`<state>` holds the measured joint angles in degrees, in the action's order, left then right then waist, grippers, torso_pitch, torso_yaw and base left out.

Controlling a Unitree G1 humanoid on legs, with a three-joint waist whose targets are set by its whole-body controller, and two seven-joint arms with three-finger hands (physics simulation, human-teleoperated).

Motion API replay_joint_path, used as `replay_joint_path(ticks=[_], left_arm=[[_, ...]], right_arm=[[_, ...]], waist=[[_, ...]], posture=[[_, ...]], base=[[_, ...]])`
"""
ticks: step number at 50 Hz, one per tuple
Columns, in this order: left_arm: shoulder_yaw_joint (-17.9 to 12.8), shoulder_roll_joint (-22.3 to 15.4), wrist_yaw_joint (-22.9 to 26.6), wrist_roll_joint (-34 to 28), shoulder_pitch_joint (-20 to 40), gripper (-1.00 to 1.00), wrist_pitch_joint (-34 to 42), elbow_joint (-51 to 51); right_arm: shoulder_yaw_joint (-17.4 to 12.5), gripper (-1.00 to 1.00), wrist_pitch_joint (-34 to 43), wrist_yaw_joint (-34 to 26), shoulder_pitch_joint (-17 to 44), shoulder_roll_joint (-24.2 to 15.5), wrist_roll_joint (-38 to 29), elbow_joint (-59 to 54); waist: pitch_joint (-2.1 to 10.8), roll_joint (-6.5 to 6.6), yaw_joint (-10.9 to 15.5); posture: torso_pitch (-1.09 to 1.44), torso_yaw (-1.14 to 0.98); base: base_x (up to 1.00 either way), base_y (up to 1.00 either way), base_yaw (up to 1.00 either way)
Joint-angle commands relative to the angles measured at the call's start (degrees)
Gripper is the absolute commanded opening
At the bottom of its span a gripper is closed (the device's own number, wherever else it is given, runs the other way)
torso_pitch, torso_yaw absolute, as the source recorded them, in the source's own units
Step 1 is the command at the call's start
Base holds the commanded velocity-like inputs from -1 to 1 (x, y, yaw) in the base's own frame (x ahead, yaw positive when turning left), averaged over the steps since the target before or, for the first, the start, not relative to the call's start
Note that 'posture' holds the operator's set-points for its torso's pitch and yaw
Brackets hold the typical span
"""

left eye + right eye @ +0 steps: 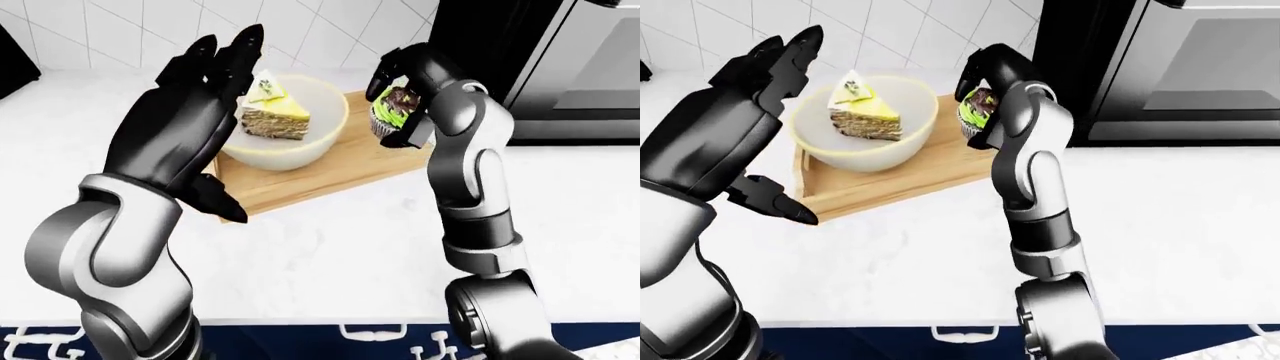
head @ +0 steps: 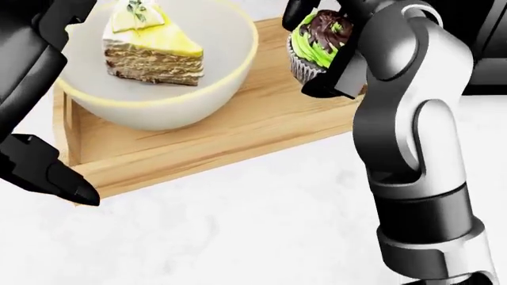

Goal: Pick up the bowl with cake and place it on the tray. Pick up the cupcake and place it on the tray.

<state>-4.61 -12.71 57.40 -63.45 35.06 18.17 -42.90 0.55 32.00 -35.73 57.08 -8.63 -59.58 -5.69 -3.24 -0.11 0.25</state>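
- Your right hand [image 2: 321, 56] is clenched round the cupcake [image 2: 315, 43], one black finger over the top and the others beneath the paper case.
- The cupcake, green frosting with a dark chocolate cap, is held above the right end of the tray [image 2: 269, 113]; you cannot tell from these views whether its base touches the wood.
- Your left hand [image 1: 190, 124] is released, fingers spread and pointing up, standing at the left of the bowl [image 2: 170, 98]. In the left-eye view the fingertips overlap the bowl's rim, but the right-eye view shows the hand beside it and not closed round it.
- The bowl is pale with a yellowish rim and sits on the tray, toward its left half.
- Inside the bowl lies a wedge of cake [image 2: 150, 50]: brown layers, white cream sides, yellow top with a small garnish.
- The tray is light wood with a low raised edge and holds only the bowl; the stretch under the cupcake is bare.
- The tray rests on a white marbled counter [image 2: 238, 231], which spreads near and to both sides.
- Far behind is a wall of white tiles [image 1: 100, 30], and at the far right a dark oven [image 1: 1180, 67] with a steel-framed door.
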Motion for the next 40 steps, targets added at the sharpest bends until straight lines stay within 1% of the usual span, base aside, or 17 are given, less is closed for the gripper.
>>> replay_joint_path(ticks=[1,5,18,22,23,24,29,34,38,40], left_arm=[[-0.36,-0.32,-1.17,0.21,0.81,1.0,-0.68,-1.07],[-0.69,-0.52,-1.31,0.31,1.01,1.0,-0.42,-0.84],[-0.98,-0.86,-1.82,0.99,0.26,1.0,-0.24,-1.07],[-1.11,-0.87,-2.35,1.32,-0.5,1.0,-0.45,-1.15],[-1.37,-0.85,-2.48,1.5,-1.26,1.0,-0.44,-1.68],[-1.47,-0.95,-2.65,1.65,-1.38,1.0,-0.49,-1.62],[-1.63,-1.26,-2.7,1.91,-1.3,1.0,-0.23,-1.61],[-1.69,-1.47,-2.52,1.94,-1.07,1.0,0.06,-1.71],[-1.59,-1.53,-2.44,1.91,-0.91,1.0,0.15,-1.65],[-1.59,-1.5,-2.5,1.93,-1.08,1.0,0.12,-1.73]], right_arm=[[-0.72,-1.0,-1.35,4.24,3.18,-0.46,-0.6,1.04],[-0.55,-1.0,-2.13,7.81,4.16,-0.2,-0.08,-2.54],[0.02,-1.0,-2.56,12.33,3.63,0.68,-0.09,-7.65],[0.13,-1.0,-2.34,12.63,3.44,0.69,-0.02,-8.05],[0.49,-0.29,-2.82,13.23,2.47,1.42,0.41,-8.91],[0.67,-0.25,-2.74,13.1,2.36,1.6,0.35,-8.8],[0.66,-0.29,-3.36,13.51,2.13,1.76,0.65,-9.53],[0.95,-0.25,-3.39,13.31,2.0,2.13,0.61,-9.42],[0.92,-0.17,-4.07,14.12,2.19,2.3,1.02,-10.62],[1.14,-0.07,-3.82,13.85,2.28,2.53,0.87,-10.42]], waist=[[1.84,0.09,0.02],[1.9,0.09,0.1],[1.85,0.0,0.24],[1.85,0.0,0.28],[1.84,-0.01,0.28],[1.83,0.02,0.31],[1.92,0.05,0.21],[1.89,0.08,0.29],[1.87,0.11,0.27],[1.89,0.11,0.26]], posture=[[0.0,0.0],[0.0,0.0],[0.0,0.0],[0.0,0.0],[0.0,0.0],[0.0,0.0],[0.0,0.0],[0.0,0.0],[0.0,0.0],[0.0,0.0]], base=[[0.0,0.0,0.0],[0.0,0.0,0.0],[0.0,0.0,0.0],[0.0,0.0,0.0],[0.0,0.0,0.0],[0.0,0.0,0.0],[0.0,0.0,0.0],[0.0,0.0,0.0],[0.0,0.0,0.0],[0.0,0.0,0.0]])
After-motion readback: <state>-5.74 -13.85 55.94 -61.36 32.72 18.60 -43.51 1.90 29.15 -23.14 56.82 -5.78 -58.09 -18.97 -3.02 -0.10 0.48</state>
